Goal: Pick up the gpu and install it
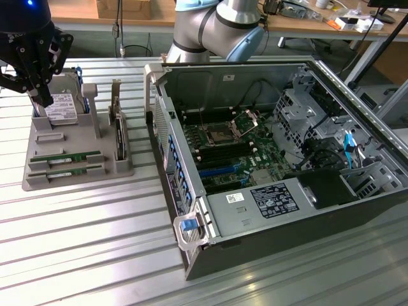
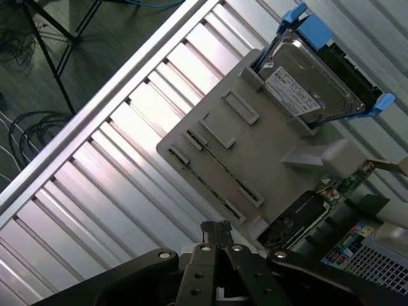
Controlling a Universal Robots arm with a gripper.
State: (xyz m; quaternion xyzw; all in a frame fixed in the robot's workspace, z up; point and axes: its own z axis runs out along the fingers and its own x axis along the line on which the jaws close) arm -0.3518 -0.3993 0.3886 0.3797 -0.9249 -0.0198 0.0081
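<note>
Claw (image 2: 215,233) pressed together, empty, pointing down over the gray tray (image 1: 83,181), upper left in the exterior view. The gpu (image 1: 73,157) lies in a tray slot. The exterior view adds the open computer case (image 1: 274,159); the wrist view, floor cables (image 2: 32,124) beyond the desk (image 2: 95,191).

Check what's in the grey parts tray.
Two green RAM sticks lying in slots, a silver hard drive, and a dark card standing on edge. In the exterior view the gripper hides part of the drive.
</note>
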